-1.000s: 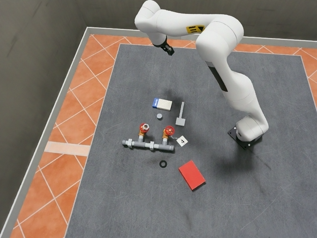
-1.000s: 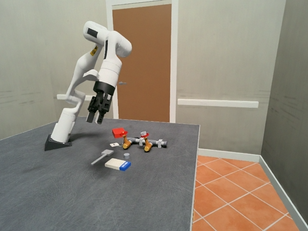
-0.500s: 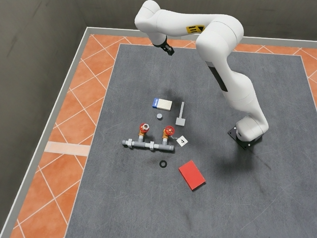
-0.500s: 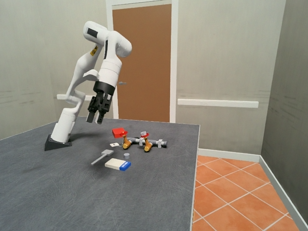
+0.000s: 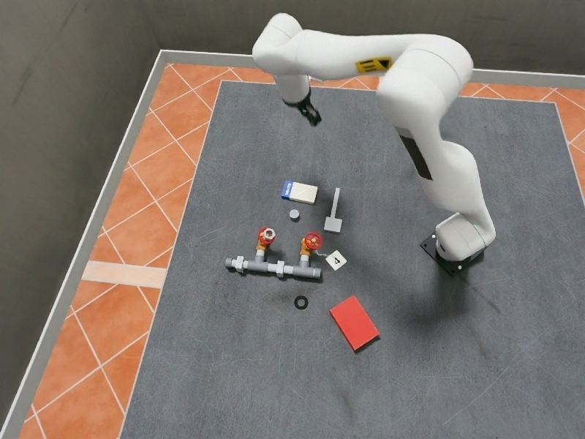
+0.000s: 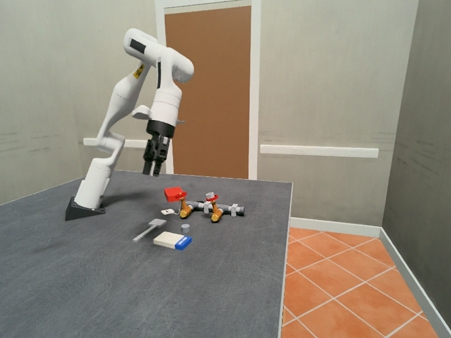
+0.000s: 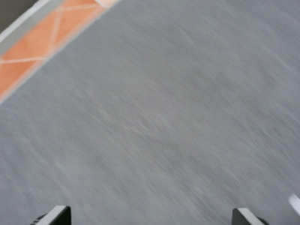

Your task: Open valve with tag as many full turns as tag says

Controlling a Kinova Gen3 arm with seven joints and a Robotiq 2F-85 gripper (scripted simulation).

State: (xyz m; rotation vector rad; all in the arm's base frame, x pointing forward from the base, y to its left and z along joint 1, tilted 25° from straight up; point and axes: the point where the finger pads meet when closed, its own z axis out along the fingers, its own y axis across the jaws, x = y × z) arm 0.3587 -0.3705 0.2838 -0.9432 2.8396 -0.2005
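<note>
A grey pipe lies on the dark table top with two red-handled valves. The right valve has a white tag chained to it; the tag reads 4. The left valve has no tag. The pipe also shows in the exterior view, with the tagged valve and its tag on the left. My gripper is open and empty, high above the table and well behind the valves; it also shows in the exterior view. The wrist view shows blurred table top, a strip of the orange tiled floor and my two fingertips.
A white box with a blue end, a small grey cylinder and a grey flat tool with a handle lie behind the valves. A black ring and a red block lie in front. The arm's base stands at the right.
</note>
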